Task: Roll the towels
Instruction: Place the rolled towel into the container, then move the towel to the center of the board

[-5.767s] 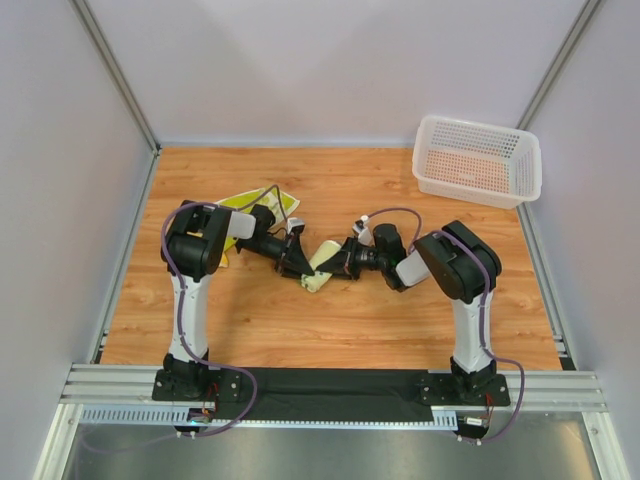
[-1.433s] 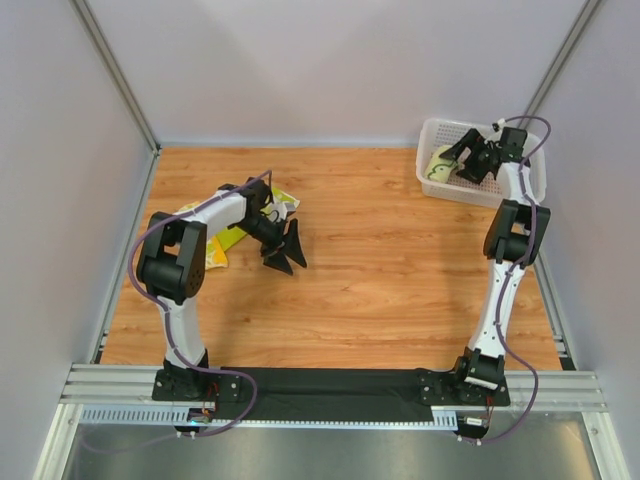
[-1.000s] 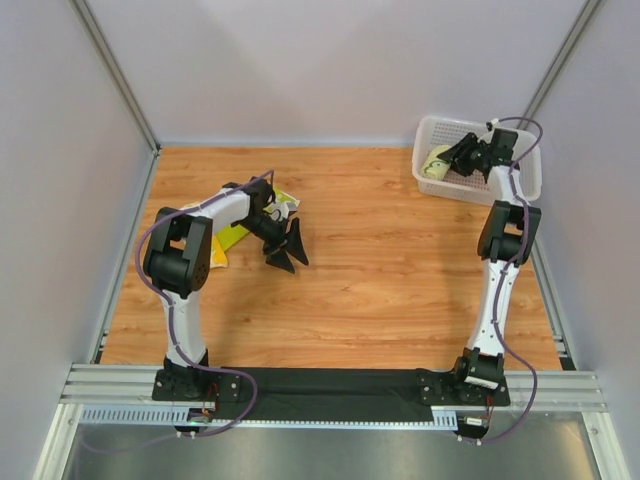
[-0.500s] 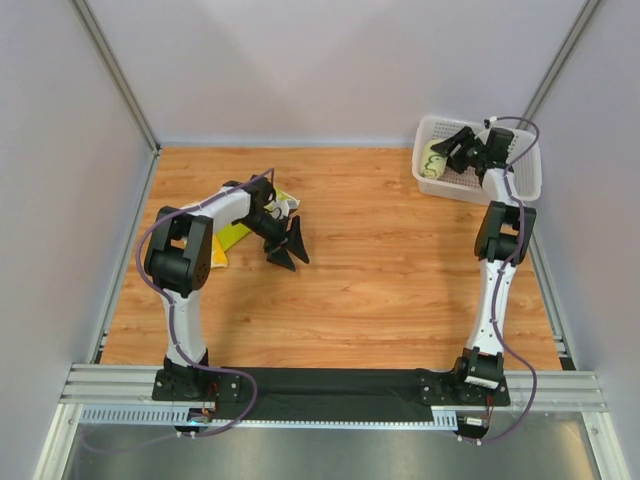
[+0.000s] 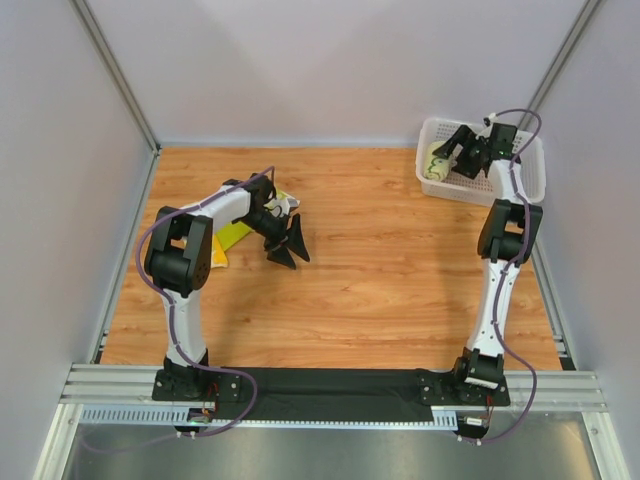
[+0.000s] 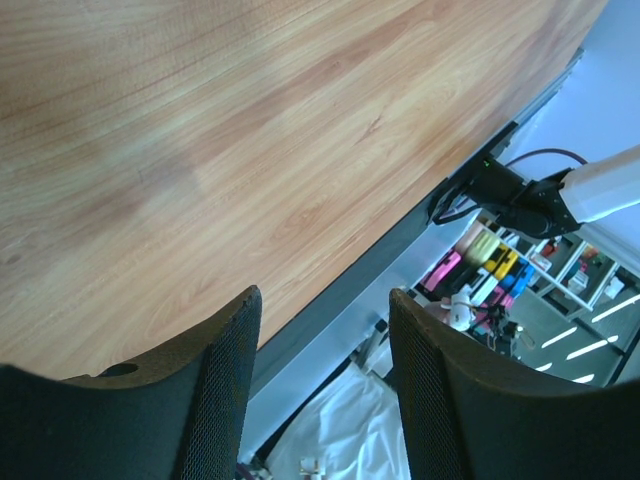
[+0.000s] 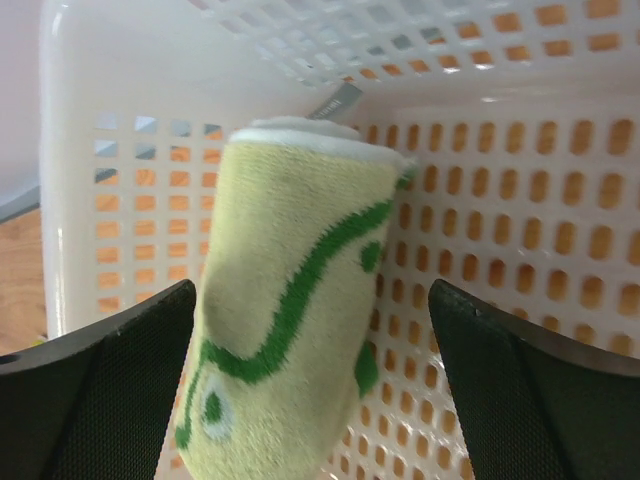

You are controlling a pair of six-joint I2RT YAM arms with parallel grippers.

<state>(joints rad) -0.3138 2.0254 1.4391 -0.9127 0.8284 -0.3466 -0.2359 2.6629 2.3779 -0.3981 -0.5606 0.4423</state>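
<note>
From above, the white perforated basket (image 5: 532, 180) sits in the bench's (image 5: 400, 280) far right corner. The right arm reaches into it. One rolled towel (image 5: 435, 164) lies inside, against the basket's left wall, with the right fingers (image 5: 462, 150) right beside it. Well apart from the basket, on the opposite side of the bench, the unrolled towels (image 5: 230, 236) lie in a loose, crumpled heap. The left fingers (image 5: 298, 238) hang at the edge of that heap nearest the basket.

The left wrist camera shows the left fingers (image 6: 200, 400) partly open. Nothing is between them, and bare wood (image 6: 200, 150) and the bench's edge lie ahead.

In the right wrist view, the rolled towel (image 7: 285, 330) stands against the basket's holed wall (image 7: 520, 200). Its green print faces the camera and its coiled end is uppermost. The right fingers (image 7: 520, 400) are spread wide on either side of the roll. Basket wall shows between one finger and the cloth, so they are not pinching it.

The cloth looks thin, soft and very light. It would be limp when lifted, and it would probably slide on the smooth wood rather than resist. A roll with nothing holding it may slacken, so the basket wall is useful support. For the next towel, I would pinch a short banded end or a corner at the heap's edge. From there it can be dragged out flat before rolling.
</note>
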